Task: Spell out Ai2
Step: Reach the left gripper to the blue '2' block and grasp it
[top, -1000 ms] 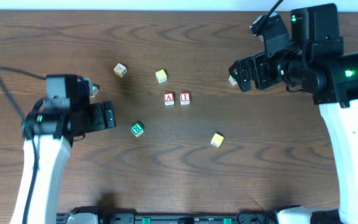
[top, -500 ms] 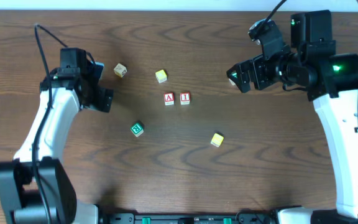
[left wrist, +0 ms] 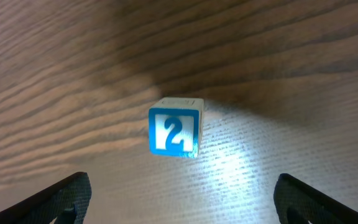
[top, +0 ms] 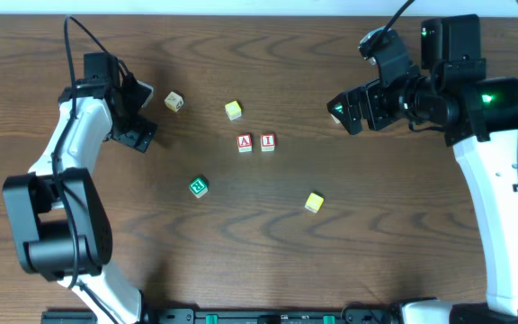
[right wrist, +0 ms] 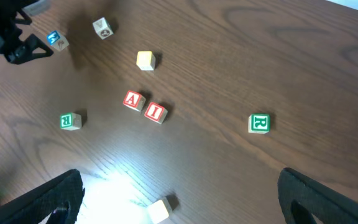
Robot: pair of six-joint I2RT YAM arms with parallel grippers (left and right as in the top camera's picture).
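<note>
Red letter blocks A [top: 245, 143] and I [top: 267, 141] sit side by side at mid-table, also in the right wrist view as A [right wrist: 133, 99] and I [right wrist: 155, 112]. A blue "2" block [left wrist: 174, 131] lies on the wood just ahead of my open, empty left gripper [left wrist: 180, 183]. It shows in the right wrist view [right wrist: 56, 39], but my left arm hides it in the overhead view. My left gripper [top: 144, 137] is at the far left. My right gripper [top: 344, 112] is open and empty at the far right, high over the table [right wrist: 179, 180].
A tan block [top: 174, 101] and a yellow block [top: 233, 110] lie behind the A. A green block [top: 198, 186] and another yellow block [top: 314, 202] lie nearer the front. A green R block [right wrist: 259, 123] lies by my right gripper.
My left arm has swung from the front left up to the far left, and its gripper now faces the blue 2 block. The right arm has barely moved. No block has moved.
</note>
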